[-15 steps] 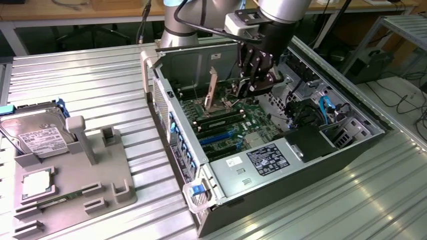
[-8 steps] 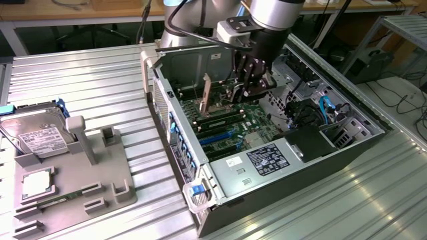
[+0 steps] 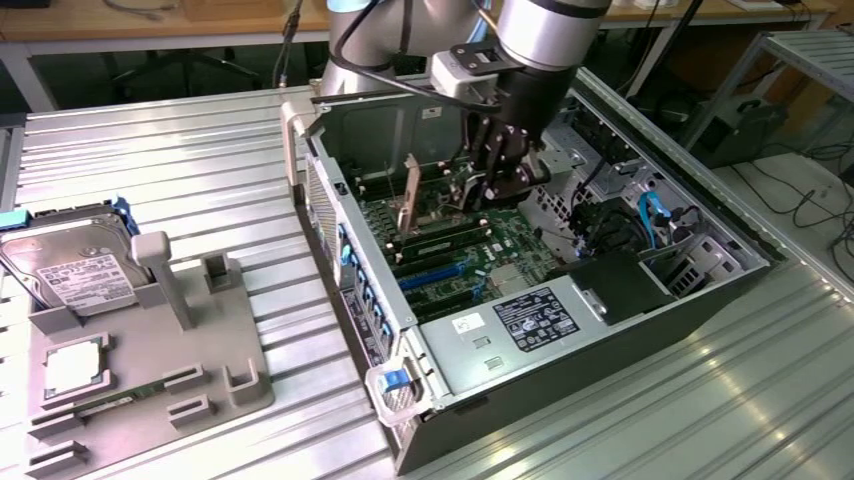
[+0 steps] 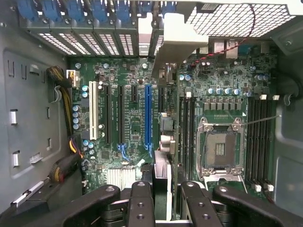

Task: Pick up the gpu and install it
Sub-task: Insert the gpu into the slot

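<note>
Black gripper fingers sit closest to the wrist camera, closed from both sides on the thin edge of the gpu, which runs edge-on away from them toward the silver bracket at the case's rear slots. Beside the card on the motherboard lie a long blue slot, black slots, a white slot and the bare processor socket with memory slots on either side of it. In the exterior view the arm reaches down from 12 o'clock into the open computer case, and the gripper holds the gpu upright on edge over the board, near the case's rear wall. Out on the ribbed metal table, at about 8 o'clock from the case, a grey holder tray carries a hard drive and a processor chip.
</note>
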`<action>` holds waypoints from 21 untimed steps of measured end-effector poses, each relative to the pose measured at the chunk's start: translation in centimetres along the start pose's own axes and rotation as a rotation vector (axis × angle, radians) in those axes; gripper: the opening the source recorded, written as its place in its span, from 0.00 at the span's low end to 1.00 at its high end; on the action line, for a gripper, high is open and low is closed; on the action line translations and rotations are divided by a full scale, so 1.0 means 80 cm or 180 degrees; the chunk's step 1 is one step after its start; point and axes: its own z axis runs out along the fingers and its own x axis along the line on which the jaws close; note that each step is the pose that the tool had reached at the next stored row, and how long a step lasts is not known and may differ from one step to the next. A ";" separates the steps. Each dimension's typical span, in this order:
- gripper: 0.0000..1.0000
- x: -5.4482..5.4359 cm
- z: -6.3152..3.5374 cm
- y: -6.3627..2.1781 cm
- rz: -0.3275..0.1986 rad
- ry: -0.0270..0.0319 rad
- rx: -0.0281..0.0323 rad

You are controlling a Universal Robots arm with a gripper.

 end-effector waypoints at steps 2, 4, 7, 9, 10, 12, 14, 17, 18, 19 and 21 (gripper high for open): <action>0.27 0.002 0.001 0.000 0.0000 0.0001 0.0000; 0.27 0.003 0.002 0.000 0.0000 0.0001 0.0000; 0.27 0.004 0.002 0.000 0.0000 0.0000 0.0000; 0.27 0.004 0.002 0.000 0.0000 0.0000 0.0000; 0.27 0.004 0.002 0.000 0.0000 0.0000 0.0000; 0.27 0.004 0.002 0.000 0.0000 0.0000 0.0000; 0.27 0.004 0.002 0.002 0.0000 0.0000 0.0000; 0.27 0.004 0.002 0.005 0.0000 0.0000 0.0000; 0.27 0.004 0.003 0.006 0.0000 0.0000 0.0000; 0.27 0.004 0.003 0.007 0.0000 0.0000 0.0000; 0.27 0.004 0.004 0.008 0.0000 -0.0001 0.0000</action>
